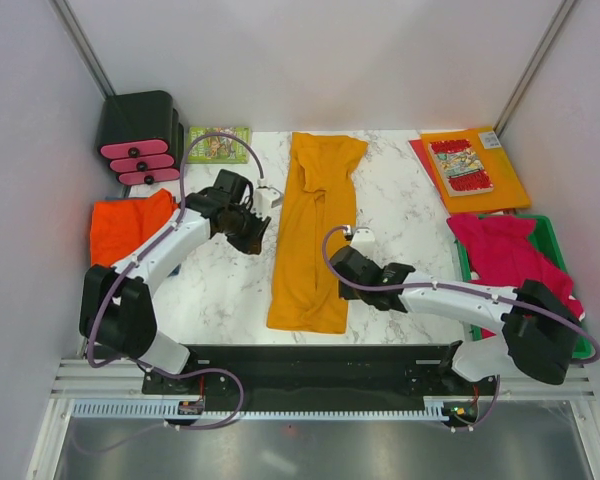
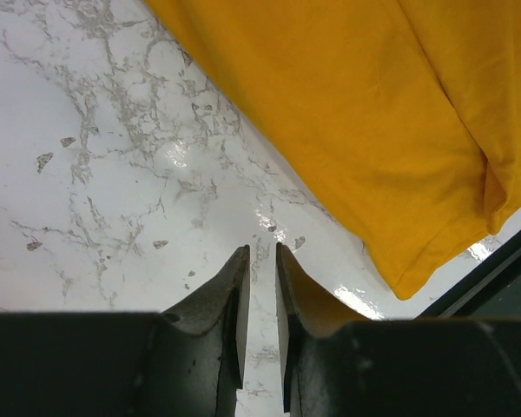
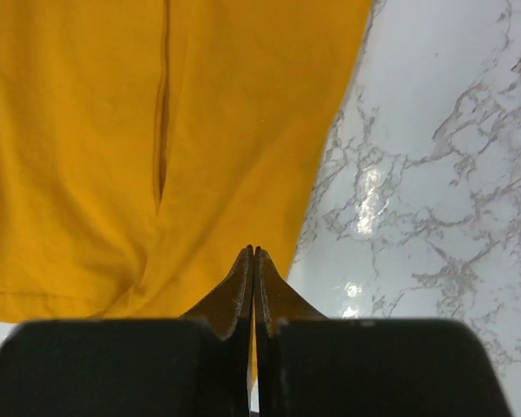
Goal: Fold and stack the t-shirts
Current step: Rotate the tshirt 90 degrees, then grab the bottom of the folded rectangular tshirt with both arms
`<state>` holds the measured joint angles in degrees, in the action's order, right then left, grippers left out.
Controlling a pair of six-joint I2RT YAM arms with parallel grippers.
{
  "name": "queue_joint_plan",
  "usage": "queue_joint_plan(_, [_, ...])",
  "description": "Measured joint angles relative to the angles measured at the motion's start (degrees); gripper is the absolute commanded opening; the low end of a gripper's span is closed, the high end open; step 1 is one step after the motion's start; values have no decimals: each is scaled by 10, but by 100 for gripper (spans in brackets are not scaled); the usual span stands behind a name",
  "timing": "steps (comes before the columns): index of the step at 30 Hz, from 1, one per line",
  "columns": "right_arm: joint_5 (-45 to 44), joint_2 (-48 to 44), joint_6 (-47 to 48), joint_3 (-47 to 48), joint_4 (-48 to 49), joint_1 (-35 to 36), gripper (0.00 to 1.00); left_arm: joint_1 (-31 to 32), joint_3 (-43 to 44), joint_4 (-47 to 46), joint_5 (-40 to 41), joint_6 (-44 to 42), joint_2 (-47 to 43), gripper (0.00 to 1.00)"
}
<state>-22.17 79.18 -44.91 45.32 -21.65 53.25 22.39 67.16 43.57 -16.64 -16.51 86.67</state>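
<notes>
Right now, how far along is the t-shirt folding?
Only started. The mustard t-shirt lies folded into a long strip. The right claw is shut at its edge, and the left claw is empty. The red-orange t-shirt and crimson-pink t-shirts lie crumpled, unstacked.

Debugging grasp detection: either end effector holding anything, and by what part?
Nothing in left end effector; right end effector shut at side edge of mustard t-shirt, grip unclear.

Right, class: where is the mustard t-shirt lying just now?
In the top view, the mustard t-shirt lies lengthwise down the middle of the marble table, between the left arm and the right arm.
</notes>
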Motion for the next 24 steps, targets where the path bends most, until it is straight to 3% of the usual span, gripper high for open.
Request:
queue_joint_plan(12, [-45, 41, -93, -11, 31, 99, 0, -22, -31, -15, 0, 4, -27, 24])
queue_joint_plan(24, [-47, 41, -183, -64, 17, 110, 1, -24, -31, -20, 1, 5, -24, 24])
